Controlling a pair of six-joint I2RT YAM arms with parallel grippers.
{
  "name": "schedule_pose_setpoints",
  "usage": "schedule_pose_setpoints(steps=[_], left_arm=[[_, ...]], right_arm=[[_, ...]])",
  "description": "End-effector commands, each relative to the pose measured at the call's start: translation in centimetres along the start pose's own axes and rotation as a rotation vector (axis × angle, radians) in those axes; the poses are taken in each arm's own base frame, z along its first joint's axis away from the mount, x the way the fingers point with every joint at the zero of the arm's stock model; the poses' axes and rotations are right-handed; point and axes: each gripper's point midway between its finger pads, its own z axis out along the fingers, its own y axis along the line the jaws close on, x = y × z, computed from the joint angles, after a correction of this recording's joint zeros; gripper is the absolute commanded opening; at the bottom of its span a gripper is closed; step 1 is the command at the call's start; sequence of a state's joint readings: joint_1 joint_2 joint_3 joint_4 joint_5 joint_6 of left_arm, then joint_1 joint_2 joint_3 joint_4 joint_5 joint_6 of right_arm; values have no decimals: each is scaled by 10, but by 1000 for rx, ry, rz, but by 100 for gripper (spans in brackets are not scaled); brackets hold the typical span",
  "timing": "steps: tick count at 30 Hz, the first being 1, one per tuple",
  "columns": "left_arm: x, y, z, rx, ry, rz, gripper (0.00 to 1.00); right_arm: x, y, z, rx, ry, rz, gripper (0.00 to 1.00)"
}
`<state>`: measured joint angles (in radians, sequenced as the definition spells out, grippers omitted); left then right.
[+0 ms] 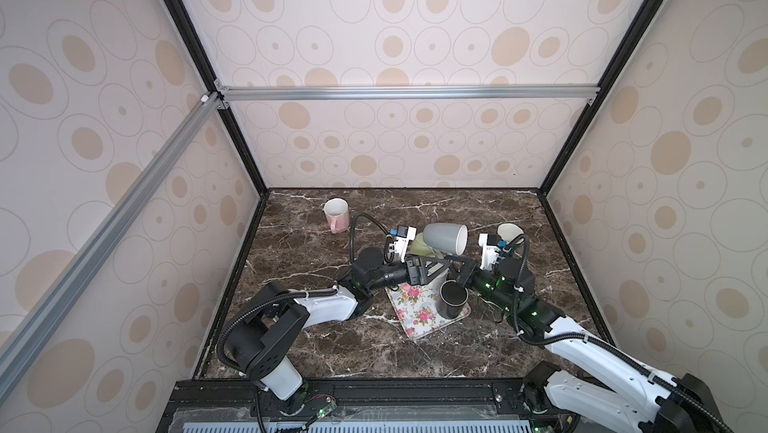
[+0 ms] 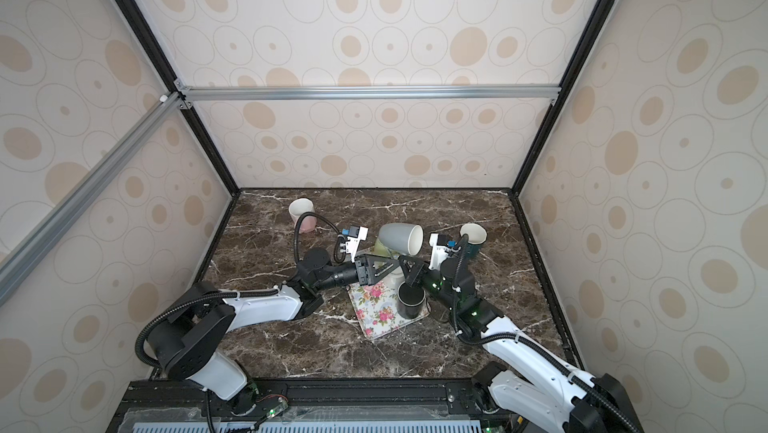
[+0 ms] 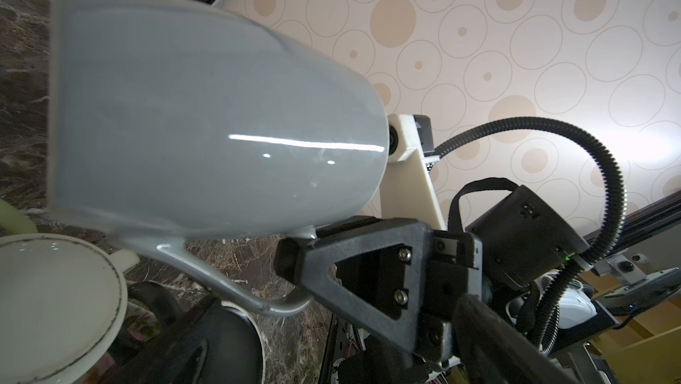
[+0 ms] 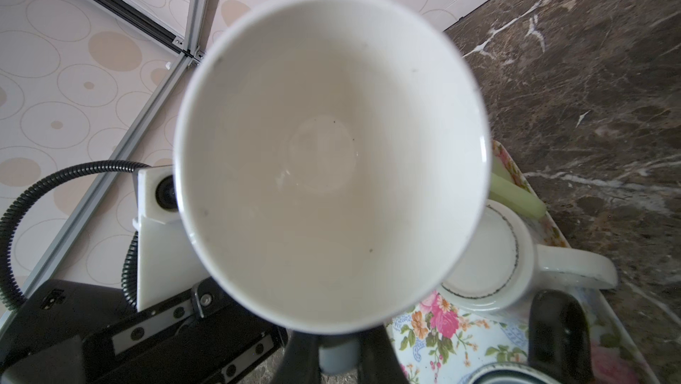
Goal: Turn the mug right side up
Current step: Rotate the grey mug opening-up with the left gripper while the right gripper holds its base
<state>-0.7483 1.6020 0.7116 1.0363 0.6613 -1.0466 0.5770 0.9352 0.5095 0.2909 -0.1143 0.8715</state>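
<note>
Grey mug (image 1: 445, 239) held in air above floral tray (image 1: 409, 314), on its side, mouth sideways. Handle (image 3: 236, 290) clamped by right gripper (image 4: 339, 354). Left gripper (image 1: 432, 269) spread wide, nothing held, just beside mug. Step judged: mid-turn. Next: wrist roll needed until mouth up, then set-down.

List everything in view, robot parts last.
grey mug: 1, grey, white inside, held aloft on its side
pink mug: 1, pink, upright, table's back left
teal mug: 1, dark teal, upright, table's right
black mug: 1, black, upright on tray
white mug: 1, white, upside down on tray
green mug: 1, pale green, tray's far end
tray: 1, floral, table's middle
table: 1, brown marble, under everything
left gripper: 1, black, open, beside grey mug's handle
right gripper: 1, black, shut on grey mug's handle
</note>
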Motion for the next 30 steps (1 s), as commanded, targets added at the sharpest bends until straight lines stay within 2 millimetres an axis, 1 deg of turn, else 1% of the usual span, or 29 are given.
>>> schedule_pose_setpoints(steps=[1, 15, 22, 26, 30], left_arm=[[-11, -19, 5, 58, -21, 48, 98], [-11, -16, 4, 41, -22, 46, 98], [-9, -13, 4, 30, -17, 50, 98], [-10, -14, 3, 20, -20, 64, 98], [-11, -9, 2, -19, -18, 89, 98]], right_arm=[[-16, 15, -8, -49, -72, -29, 0], [-18, 10, -14, -25, -89, -32, 0], [-25, -1, -20, 55, -123, -38, 0], [-30, -7, -25, 121, -129, -70, 0], [-34, -10, -29, 166, -133, -93, 0]])
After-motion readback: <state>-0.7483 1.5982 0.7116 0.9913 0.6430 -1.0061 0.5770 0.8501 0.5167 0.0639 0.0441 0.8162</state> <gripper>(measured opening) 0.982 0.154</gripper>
